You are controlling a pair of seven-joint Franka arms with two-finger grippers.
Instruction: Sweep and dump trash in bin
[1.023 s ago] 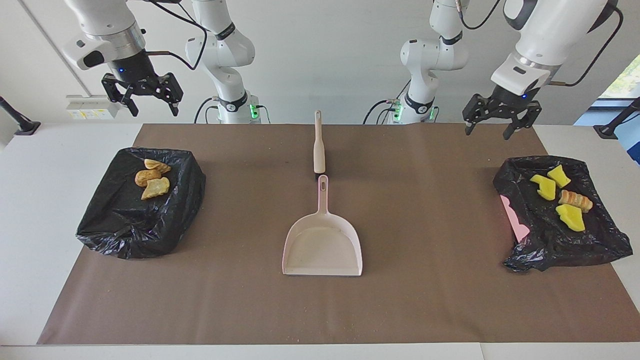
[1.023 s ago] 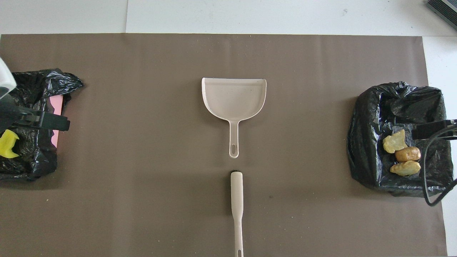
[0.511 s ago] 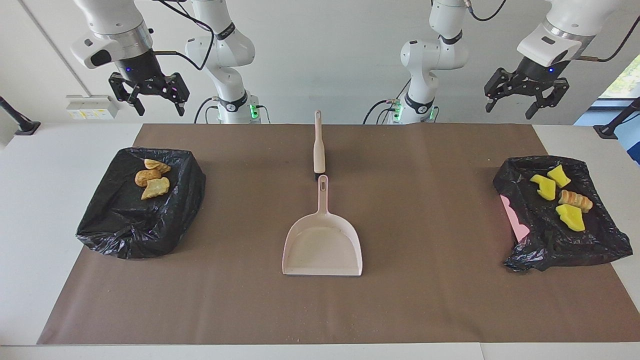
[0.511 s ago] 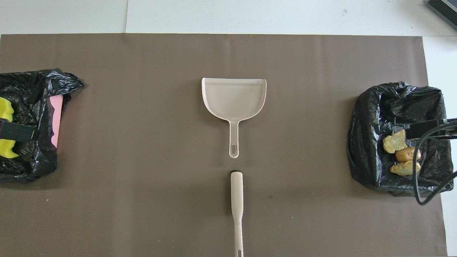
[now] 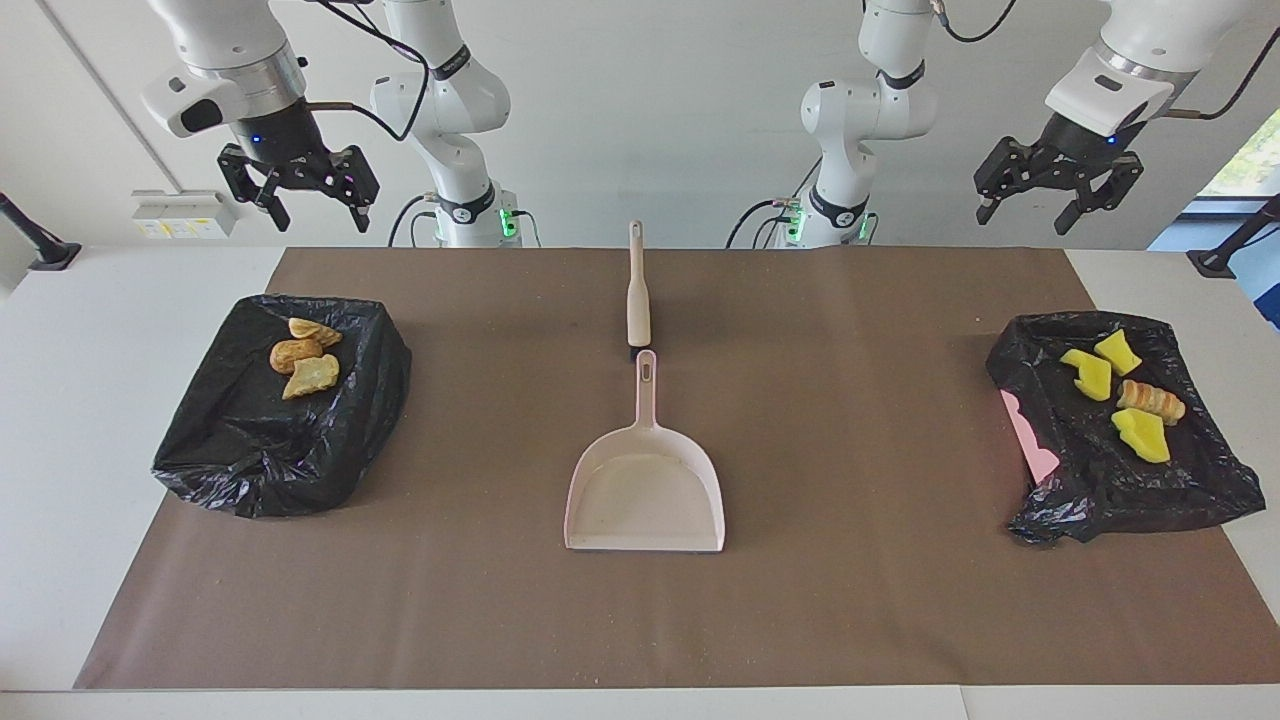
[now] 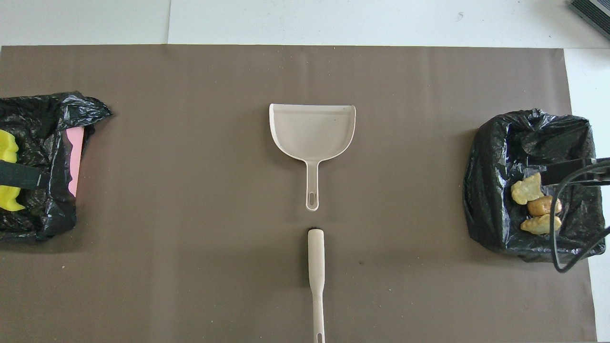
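Overhead view: the bin lined with a black bag at the left arm's end of the table is cut off by the frame edge, so only two yellow sponge pieces show there, partly covered by a dark bar of the left arm. At the right arm's end, a cable and dark bar cross part of the second bin.

The brown mat covers most of the white table. The second bin, also bag-lined, holds three tan-brown bread-like chunks clustered together on the black plastic. The first bin shows a pink wall where the bag has slipped; in it lie three yellow sponge pieces and an orange-and-white striped pastry piece among them.

In the middle of the mat lies the pale pink dustpan, its mouth away from the robots and its handle pointing toward them. The brush lies in line with that handle, nearer to the robots, its end just short of the handle's tip.

The right gripper hangs high over the table edge above the second bin's end, jaws apart and holding nothing. The left gripper hangs high at the other end, jaws likewise apart and holding nothing.
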